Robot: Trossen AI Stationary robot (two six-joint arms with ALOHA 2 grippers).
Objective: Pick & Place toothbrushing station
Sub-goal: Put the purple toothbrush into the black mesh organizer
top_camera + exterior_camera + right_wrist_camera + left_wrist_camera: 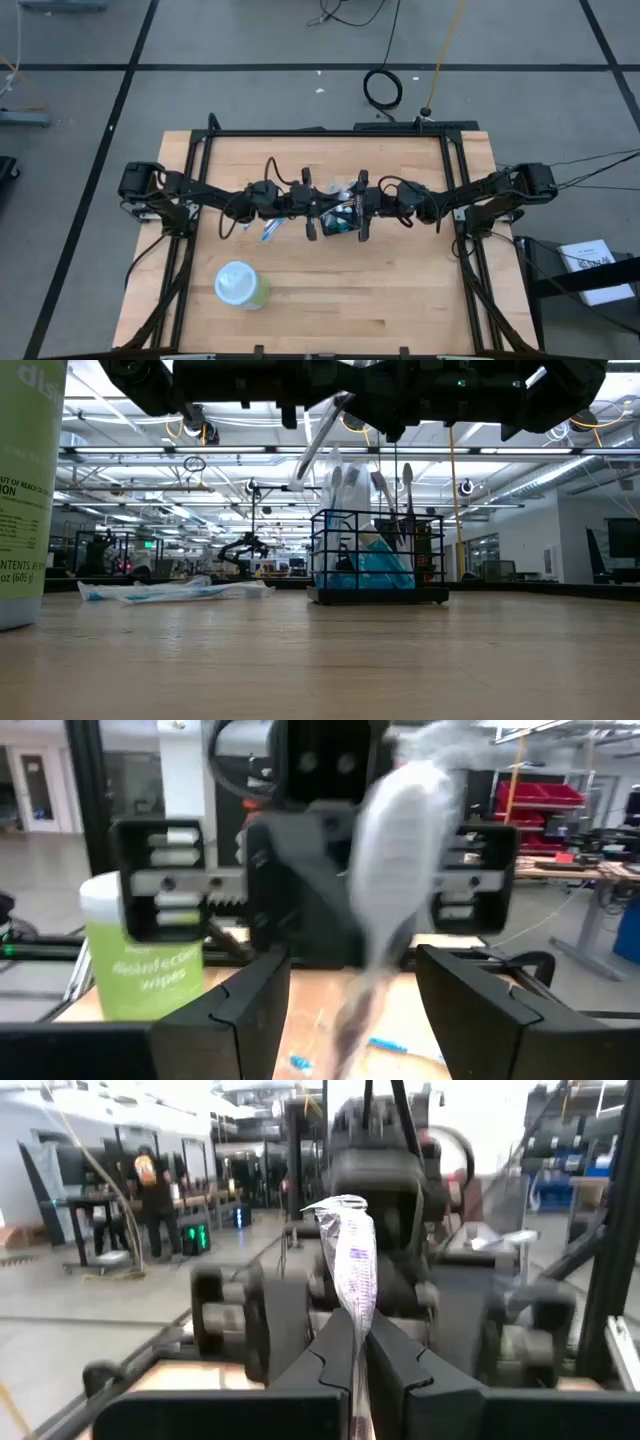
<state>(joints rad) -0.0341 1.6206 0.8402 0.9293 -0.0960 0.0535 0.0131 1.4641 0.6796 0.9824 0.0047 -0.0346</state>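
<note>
Both arms meet over the middle of the surface [400,300], a little toward its far edge, and the caddy sits right between them. The toothbrushing station [378,560], the black wire-mesh caddy, stands upright on the wood with brushes and a blue pack poking out of its top.

The left claw [358,1342] comes in from the left side, and its two fingers are pinched tight on a wrapped toothbrush [352,1270], a thin plastic-sleeved stick standing up out of the grip. From the high view that claw hangs just beside the caddy's left end. In the low view a pale stick leans above the caddy's left part, up toward the arms; I cannot tell whether its lower end is inside the basket.

The right claw [352,990] faces it from the other side, fingers about half open with nothing between them but the blurred wrapper hanging ahead of it.

So here's the hinge of it: the caddy lies directly below and between the two claws, its long side running left to right along the line of the arms. The left one carries the load and appears nearest the left end.

More wrapped packets [170,591] lie flat on the surface left of the caddy, and the green wipes tub [241,285] stands well apart toward the near left.
</note>
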